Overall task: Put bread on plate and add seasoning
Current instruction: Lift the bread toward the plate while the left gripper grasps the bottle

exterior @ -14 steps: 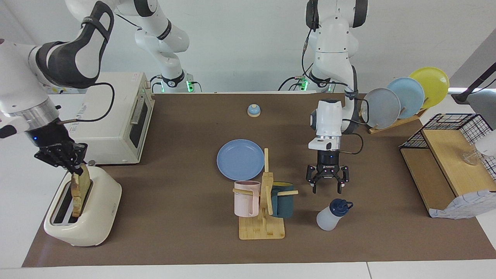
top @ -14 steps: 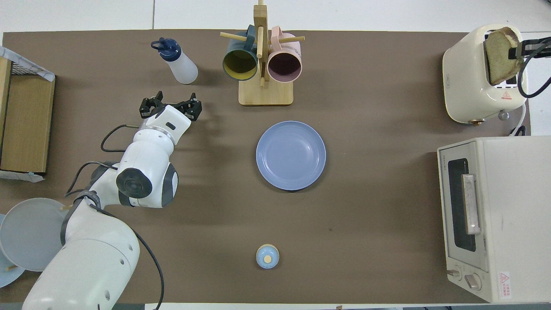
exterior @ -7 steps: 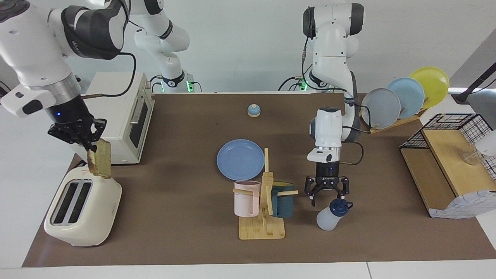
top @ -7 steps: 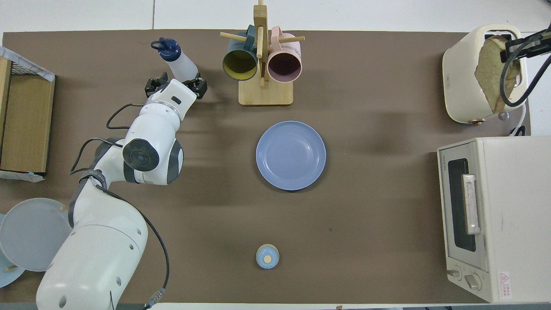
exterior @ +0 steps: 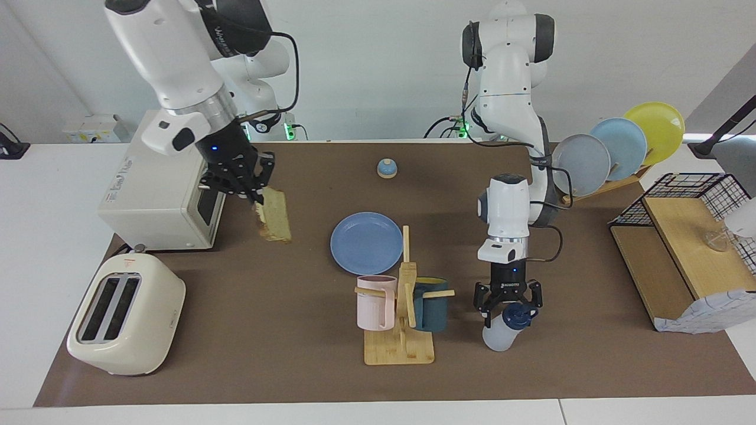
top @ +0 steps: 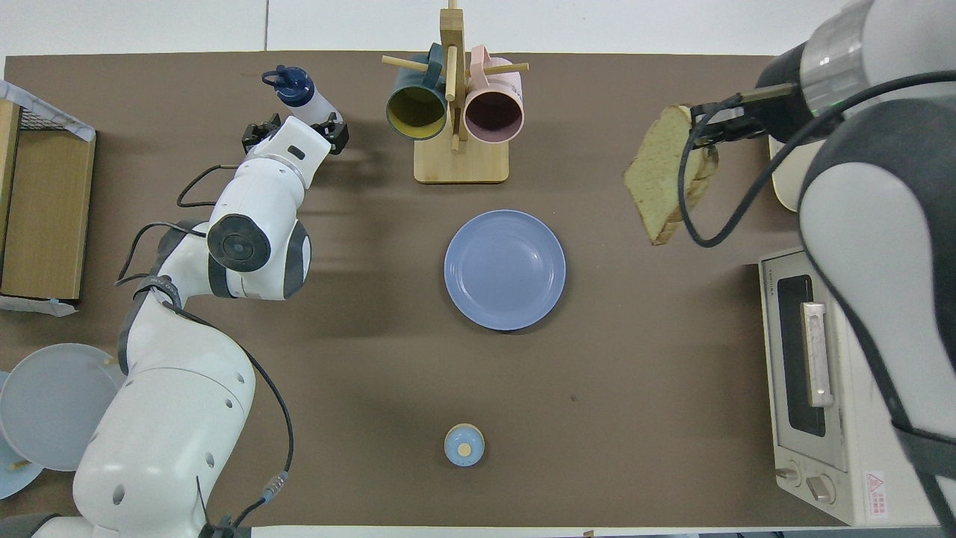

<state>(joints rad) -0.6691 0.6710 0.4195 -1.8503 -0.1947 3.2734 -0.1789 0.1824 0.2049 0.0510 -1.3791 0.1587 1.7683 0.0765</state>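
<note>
Square tan speckled toast slice (exterior: pixel 273 215) | being held edge-up in clamped right gripper (exterior: pixel 245 188), over bare mat between white oven (exterior: pixel 155 195) and round blue plate (exterior: pixel 366 242) | left gripper (exterior: pixel 508 301) being positioned around squeeze bottle (exterior: pixel 504 327), closure unclear.

plate (exterior: pixel 366 242) nearer the robots than mug rack (exterior: pixel 400 321), seasoning (exterior: pixel 503 330) nearer still
</note>
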